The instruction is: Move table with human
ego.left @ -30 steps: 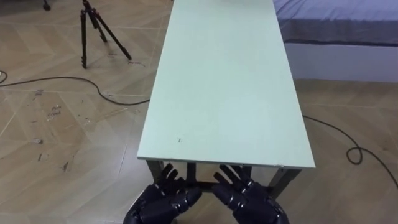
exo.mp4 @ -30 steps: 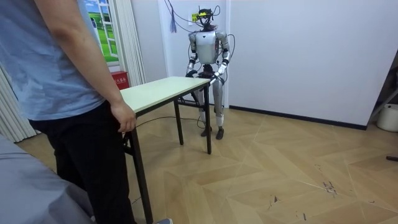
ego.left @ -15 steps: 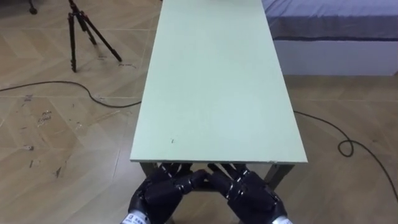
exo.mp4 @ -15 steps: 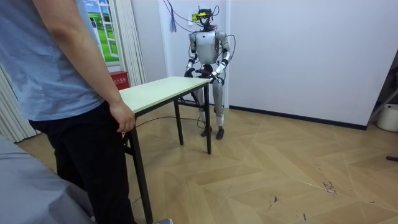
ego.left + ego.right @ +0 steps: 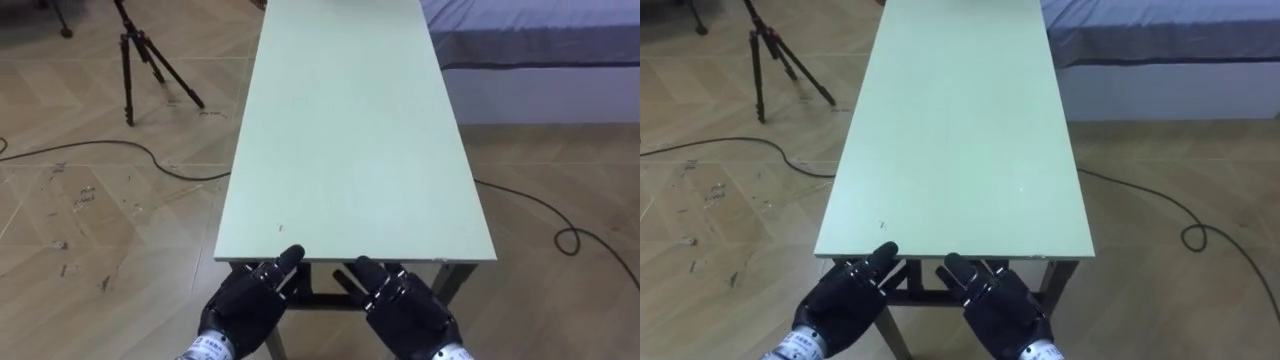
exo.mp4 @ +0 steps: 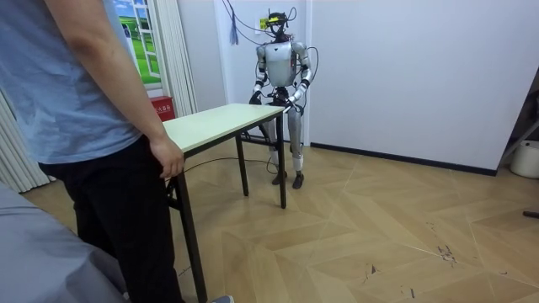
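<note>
The left hand reaches forward, its fingers loose and extended, thumb raised at the rim, clasping nothing. Just beyond the fingertips lies the pale worktop, its near edge over them. The right hand mirrors this, fingers likewise released. Both should probably slide fully under the rim, evenly spaced, then close before lifting with the person opposite.

The long, narrow table has a pale green top and dark legs. It stands level on the wooden floor, lengthwise before the robot.
</note>
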